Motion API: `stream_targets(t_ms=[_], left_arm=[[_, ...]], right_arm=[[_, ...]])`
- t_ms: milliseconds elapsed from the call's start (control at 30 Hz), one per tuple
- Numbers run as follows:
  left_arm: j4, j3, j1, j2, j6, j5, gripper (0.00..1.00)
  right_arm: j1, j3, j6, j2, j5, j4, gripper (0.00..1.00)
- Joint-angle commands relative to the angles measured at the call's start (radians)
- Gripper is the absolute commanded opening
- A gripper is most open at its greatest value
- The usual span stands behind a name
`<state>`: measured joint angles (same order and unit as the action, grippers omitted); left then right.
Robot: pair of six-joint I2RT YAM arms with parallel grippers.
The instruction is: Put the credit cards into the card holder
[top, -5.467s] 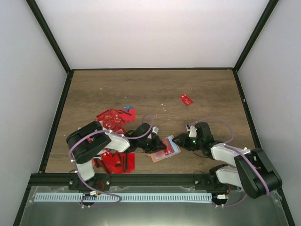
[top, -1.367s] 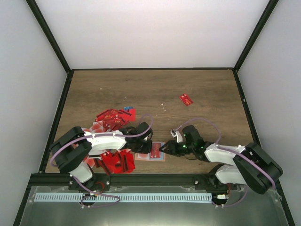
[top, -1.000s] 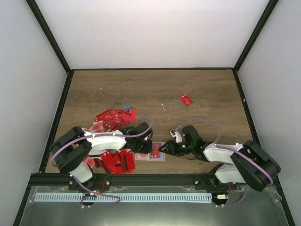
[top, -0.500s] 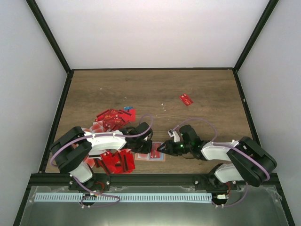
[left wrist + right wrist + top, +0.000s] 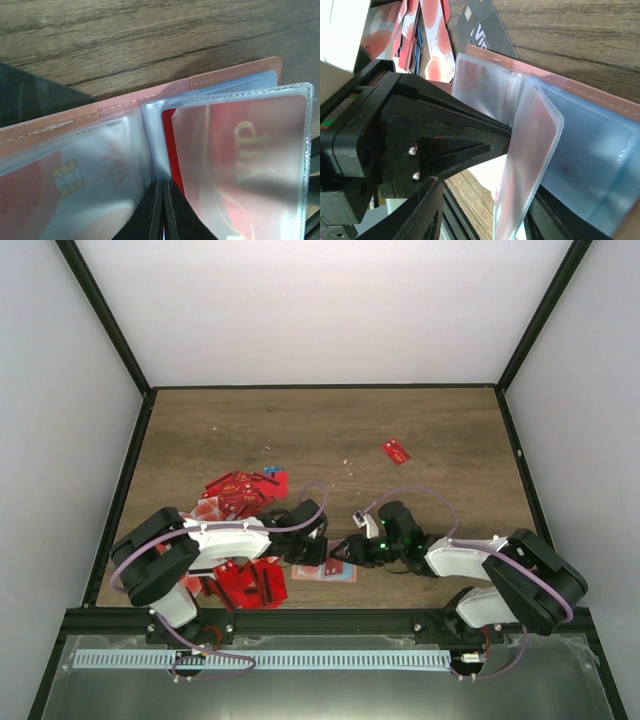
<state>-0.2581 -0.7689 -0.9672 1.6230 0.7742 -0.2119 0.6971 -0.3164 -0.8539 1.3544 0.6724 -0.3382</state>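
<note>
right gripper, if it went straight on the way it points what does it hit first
Probably the upright clear sleeve of the card holder, between its fingers, then the left gripper behind; depth unclear.

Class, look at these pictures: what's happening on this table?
An open card holder lies near the table's front edge. The left end effector, shut, sits at its fold; the right end effector stands open around an upright plastic sleeve. Loose red cards lie heaped to the left.
</note>
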Motion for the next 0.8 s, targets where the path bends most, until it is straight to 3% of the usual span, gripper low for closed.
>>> stream_targets(t_ms=[0,333,533,767], left_arm=[[0.043,0.021,-0.014,0.080,0.019,-0.004,0.04],[0.132,-0.009,-0.012,0.126,0.060,-0.034,0.04],[0.058,0.020,-0.009,0.034,0.065,0.067,0.04],[-0.112,0.039,0.016,-0.159,0.034,0.141,0.23]], right_arm=[[0.010,-0.038,0.009,-0.040,-0.015,0.042,0.45],[0.010,-0.043,0.016,-0.098,-0.077,0.133,0.45],[0.010,-0.063,0.007,-0.059,-0.052,0.103,0.45],[0.012,-0.123,-0.019,0.037,0.011,0.034,0.45]])
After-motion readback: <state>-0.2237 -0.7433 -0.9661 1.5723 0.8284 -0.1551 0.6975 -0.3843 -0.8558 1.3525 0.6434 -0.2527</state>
